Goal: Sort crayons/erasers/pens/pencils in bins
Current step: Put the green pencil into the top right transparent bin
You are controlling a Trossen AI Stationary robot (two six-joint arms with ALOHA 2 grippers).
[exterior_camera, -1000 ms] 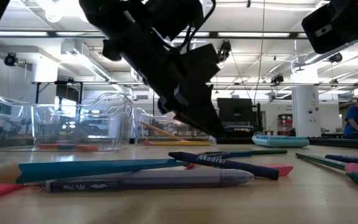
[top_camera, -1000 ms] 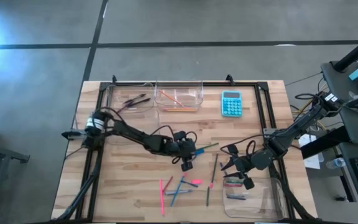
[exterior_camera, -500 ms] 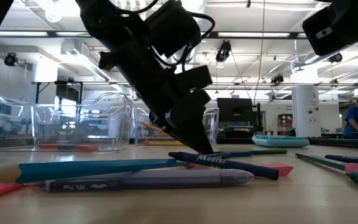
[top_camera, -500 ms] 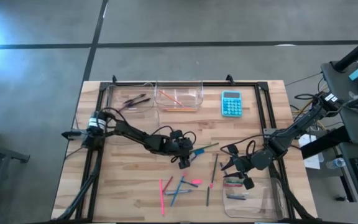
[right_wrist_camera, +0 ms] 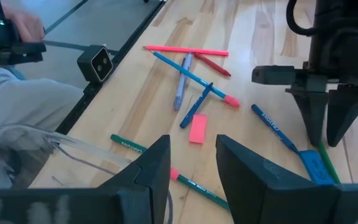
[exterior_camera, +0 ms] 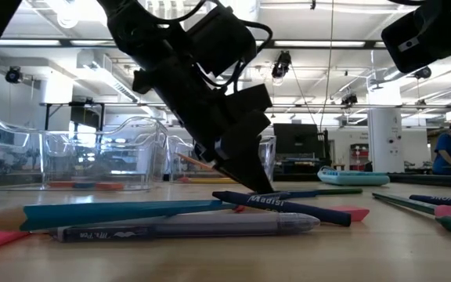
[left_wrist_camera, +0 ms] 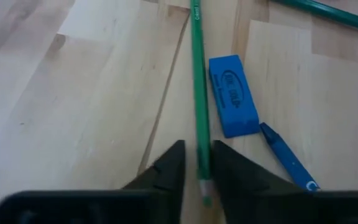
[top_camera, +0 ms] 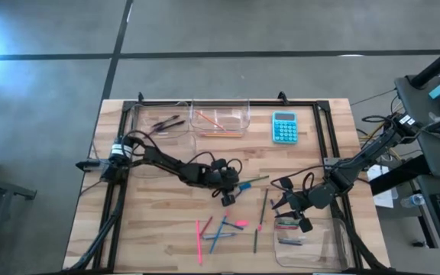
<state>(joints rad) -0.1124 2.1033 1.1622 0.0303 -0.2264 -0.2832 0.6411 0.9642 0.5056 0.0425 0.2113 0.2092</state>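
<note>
A robotics lab: ceiling strip lights [exterior_camera: 53,43] at upper left, monitors [exterior_camera: 294,141] at centre, a white column [exterior_camera: 382,141] at right, polished concrete floor [top_camera: 220,38] across the top.

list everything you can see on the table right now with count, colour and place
bins: three, clear; two at the back edge, one front right
calculator: one, turquoise, back right
blue eraser: one, mid-table beside the green pencil
pink eraser: one, in the front scatter
loose sticks: several, pink, blue, green, front centre
left tool: closing around the green pencil
right tool: open, above the front-right bin
</note>
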